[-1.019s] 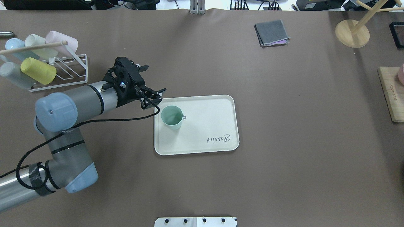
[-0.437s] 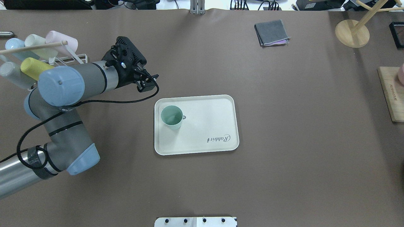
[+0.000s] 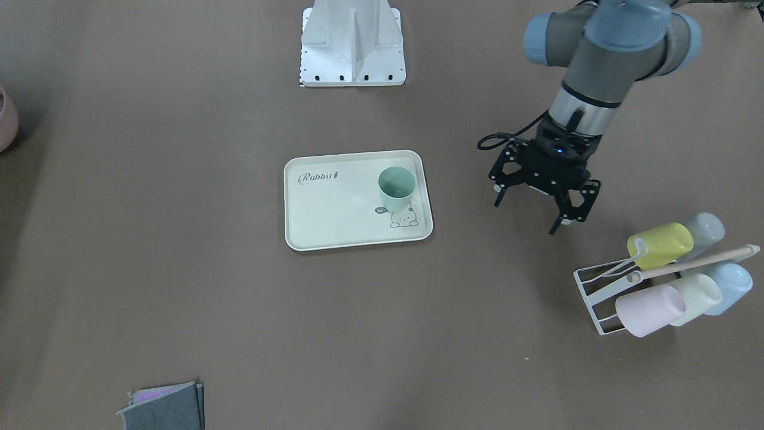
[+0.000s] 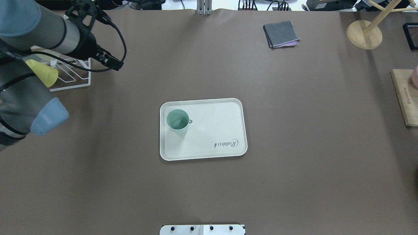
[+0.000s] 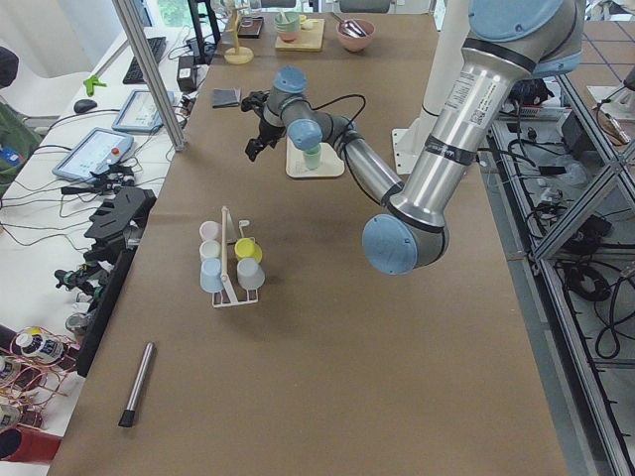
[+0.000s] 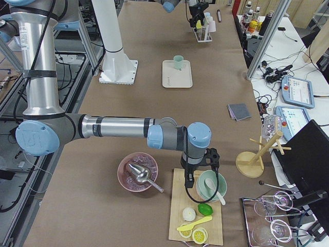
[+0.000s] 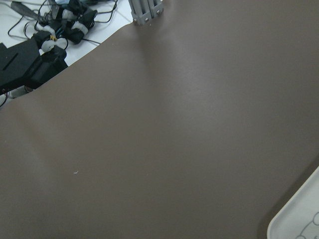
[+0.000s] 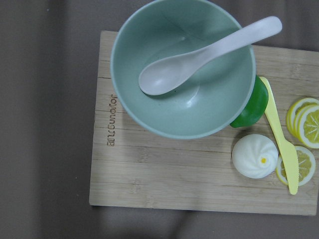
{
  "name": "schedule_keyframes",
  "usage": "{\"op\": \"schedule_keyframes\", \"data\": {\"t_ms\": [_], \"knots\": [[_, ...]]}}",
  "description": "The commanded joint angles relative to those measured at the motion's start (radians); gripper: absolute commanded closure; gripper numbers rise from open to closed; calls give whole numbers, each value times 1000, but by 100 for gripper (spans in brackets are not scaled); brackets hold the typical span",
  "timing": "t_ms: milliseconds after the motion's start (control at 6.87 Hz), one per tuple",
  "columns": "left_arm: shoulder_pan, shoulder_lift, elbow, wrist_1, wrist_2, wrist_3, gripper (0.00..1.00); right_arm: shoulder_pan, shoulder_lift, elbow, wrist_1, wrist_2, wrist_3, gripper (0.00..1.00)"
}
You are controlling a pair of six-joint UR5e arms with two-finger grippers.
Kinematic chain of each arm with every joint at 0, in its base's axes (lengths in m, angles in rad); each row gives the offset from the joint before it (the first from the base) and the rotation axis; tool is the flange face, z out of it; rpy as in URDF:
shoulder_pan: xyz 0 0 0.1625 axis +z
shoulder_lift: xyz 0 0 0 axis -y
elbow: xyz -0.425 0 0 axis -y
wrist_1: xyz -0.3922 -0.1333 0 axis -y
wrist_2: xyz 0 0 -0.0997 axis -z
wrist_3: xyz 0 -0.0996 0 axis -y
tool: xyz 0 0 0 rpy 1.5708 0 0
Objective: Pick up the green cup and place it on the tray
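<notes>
Left pincer (image 3: 525, 216) spread wide and empty; green cup (image 3: 397, 186) upright on the tray (image 3: 334, 209).

On my front camera that pincer hangs over bare counter (image 3: 179, 298), between the tray and the wire rack (image 3: 600, 298) of cups, touching neither. The cup stands in the tray corner on the left arm's side, just beside the rabbit drawing (image 3: 404, 218) and at the opposite end from the "Rabbit" script. My overhead view agrees: the cup (image 4: 178, 120) is mouth up, inside the rim of the tray (image 4: 212, 130). The right pincer (image 6: 199, 175) sits far off over a wooden board (image 8: 149, 174). Its wrist camera looks straight down into a green bowl (image 8: 182, 99) with a white spoon (image 8: 199, 59) in it. No fingers show there, but my right camera shows that pincer is parted.
</notes>
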State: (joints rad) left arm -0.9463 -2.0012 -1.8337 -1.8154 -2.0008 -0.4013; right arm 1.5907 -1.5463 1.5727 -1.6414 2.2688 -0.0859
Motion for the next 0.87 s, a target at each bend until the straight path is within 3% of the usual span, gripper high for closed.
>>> {"op": "schedule_keyframes", "data": {"t_ms": [0,437,728], "knots": [[-217,120,1,33,-180,4,1,0,0,1,0,0,0,0],[-411,300,40,106,-211,25,1,0,3,4,0,0,0,0],[-544,317,51,326,-280,237,1,0,0,1,0,-5,0,0]]}}
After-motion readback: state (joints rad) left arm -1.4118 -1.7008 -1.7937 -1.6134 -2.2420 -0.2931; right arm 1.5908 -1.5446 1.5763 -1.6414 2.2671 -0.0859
